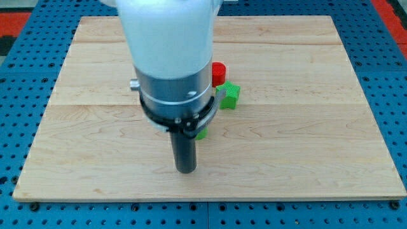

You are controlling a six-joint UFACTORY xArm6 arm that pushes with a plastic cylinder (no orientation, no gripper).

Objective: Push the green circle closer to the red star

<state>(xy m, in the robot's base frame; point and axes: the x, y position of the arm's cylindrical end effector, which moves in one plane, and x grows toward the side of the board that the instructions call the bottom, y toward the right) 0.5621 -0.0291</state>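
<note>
My tip (186,170) rests on the wooden board (305,127), below the middle of the view. A small piece of a green block (202,133) shows just to the right of the rod, above the tip; the arm hides most of it and its shape cannot be made out. A red block (219,72) sits further up, right of the arm and partly hidden, so its shape is unclear. An angular green block (229,95) lies just below and right of the red one, close to it.
The arm's wide white and grey body (170,57) covers the board's upper middle and may hide other blocks. Blue pegboard (394,95) surrounds the board on all sides.
</note>
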